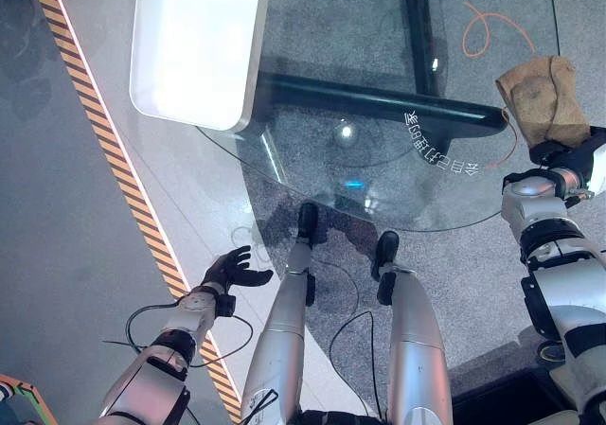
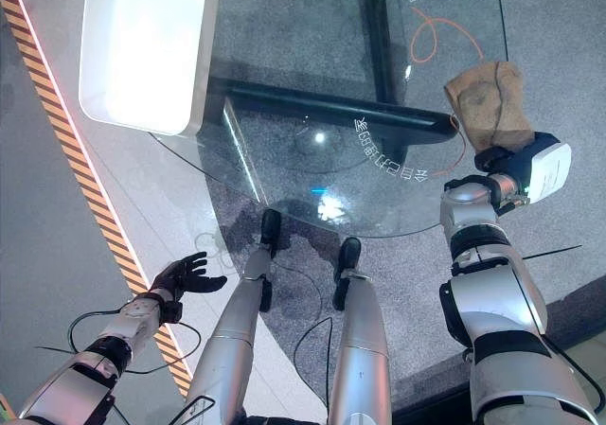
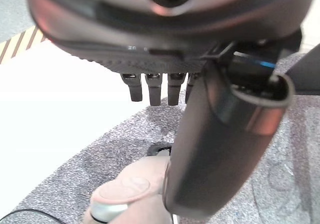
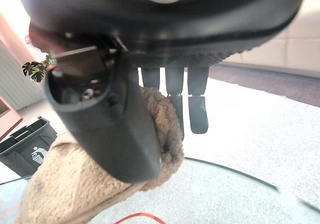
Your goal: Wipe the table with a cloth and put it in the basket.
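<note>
Left eye view: The right hand rests at the right edge of the round glass bench, with the brown cloth gripped in the hand. The left hand hangs low over the floor, clear of the bench, fingers spread and released.

Right eye view: The same layout applies. The cloth sits near the bench rim, gripped in the right hand. A white tray-like slab lies on the far left of the bench.

Left wrist view: The left hand grasps nothing; its fingers are relaxed.

Right wrist view: The right hand has its thumb curled over the fluffy cloth, with the fingers reaching past the cloth's edge; the cloth is pinched under the thumb.

Procedure, as judged: the step in hand is picking up the cloth. Lift the cloth clear of the glass and maintain the pinch so the cloth does not slide off the edge.
</note>
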Robot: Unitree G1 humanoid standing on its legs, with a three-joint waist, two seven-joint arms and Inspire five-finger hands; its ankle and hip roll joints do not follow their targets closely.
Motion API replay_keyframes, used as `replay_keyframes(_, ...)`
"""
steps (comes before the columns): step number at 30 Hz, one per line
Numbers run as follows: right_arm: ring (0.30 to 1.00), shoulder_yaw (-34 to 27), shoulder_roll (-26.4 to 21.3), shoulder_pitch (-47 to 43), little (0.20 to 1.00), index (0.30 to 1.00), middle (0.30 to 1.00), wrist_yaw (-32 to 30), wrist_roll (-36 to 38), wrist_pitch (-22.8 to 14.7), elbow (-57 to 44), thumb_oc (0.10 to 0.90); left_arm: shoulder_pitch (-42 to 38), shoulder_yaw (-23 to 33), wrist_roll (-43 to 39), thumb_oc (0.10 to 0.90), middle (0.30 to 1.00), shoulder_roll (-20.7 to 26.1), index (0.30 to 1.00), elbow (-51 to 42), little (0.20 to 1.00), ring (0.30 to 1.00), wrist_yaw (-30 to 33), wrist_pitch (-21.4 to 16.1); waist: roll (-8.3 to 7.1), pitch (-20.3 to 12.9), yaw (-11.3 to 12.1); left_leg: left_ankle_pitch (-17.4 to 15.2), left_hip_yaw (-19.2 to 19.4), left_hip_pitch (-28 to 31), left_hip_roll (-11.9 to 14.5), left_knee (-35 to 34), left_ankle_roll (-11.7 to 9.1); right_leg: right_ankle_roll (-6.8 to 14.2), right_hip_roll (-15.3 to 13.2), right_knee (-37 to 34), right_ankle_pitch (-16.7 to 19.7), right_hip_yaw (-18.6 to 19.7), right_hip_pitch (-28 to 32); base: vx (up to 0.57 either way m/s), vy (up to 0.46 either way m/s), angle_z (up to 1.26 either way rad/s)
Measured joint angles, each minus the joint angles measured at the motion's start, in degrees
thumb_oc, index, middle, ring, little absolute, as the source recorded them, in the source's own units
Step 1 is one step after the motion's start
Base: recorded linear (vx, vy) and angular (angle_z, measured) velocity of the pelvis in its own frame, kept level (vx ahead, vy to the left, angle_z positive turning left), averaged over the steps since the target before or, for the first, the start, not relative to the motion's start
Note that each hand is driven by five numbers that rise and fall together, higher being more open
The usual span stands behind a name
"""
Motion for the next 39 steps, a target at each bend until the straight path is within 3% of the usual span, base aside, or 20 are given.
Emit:
replay_keyframes(12,0.3,0.74,0.02,-0.03,0.2,0.3,0.3,0.01,-0.53,-1.15,-1.14,0.1,-0.01,0.08,-0.01,0.8,0.9,0.0,0.9,0.12,0.9,0.9,0.01,-0.28,0.0,0.0,0.03,0.07,0.07,0.0,0.03,-0.13,0.09,0.12,0.14,-0.4,0.34,-0.07,0.02,0.0,0.0,0.0)
replay_keyframes(19,0.3,4.12,0.46,-0.31,0.2,0.3,0.3,0.21,-5.06,-1.1,-5.86,0.1,0.04,-0.12,-0.01,0.8,0.9,-0.86,0.9,-0.14,0.9,0.9,0.34,-0.77,-0.01,0.0,0.06,0.07,0.13,-0.01,0.06,-0.16,0.1,0.17,0.25,-0.57,0.47,-0.04,0.04,0.0,0.0,0.0)
replay_keyframes(34,0.3,23.52,5.32,-4.84,0.2,0.3,0.3,8.27,-24.63,3.15,-16.69,0.1,0.34,-0.64,0.04,0.8,0.9,-4.22,0.9,-0.36,0.9,0.9,1.48,-2.01,-0.01,-0.03,0.81,0.44,-0.21,0.01,0.16,-0.27,-0.17,0.11,0.35,-0.42,0.48,-0.33,0.04,0.0,0.0,0.0)
replay_keyframes(39,0.3,23.92,8.16,-4.86,0.2,0.3,0.3,9.85,-26.37,4.17,-16.8,0.1,0.34,-0.64,0.05,0.8,0.9,-4.25,0.9,-0.36,0.9,0.9,1.67,-2.02,0.0,-0.04,1.75,0.38,-0.22,0.01,0.16,-0.36,-0.1,0.08,0.33,-0.41,0.45,-0.37,0.04,0.0,0.0,0.0)
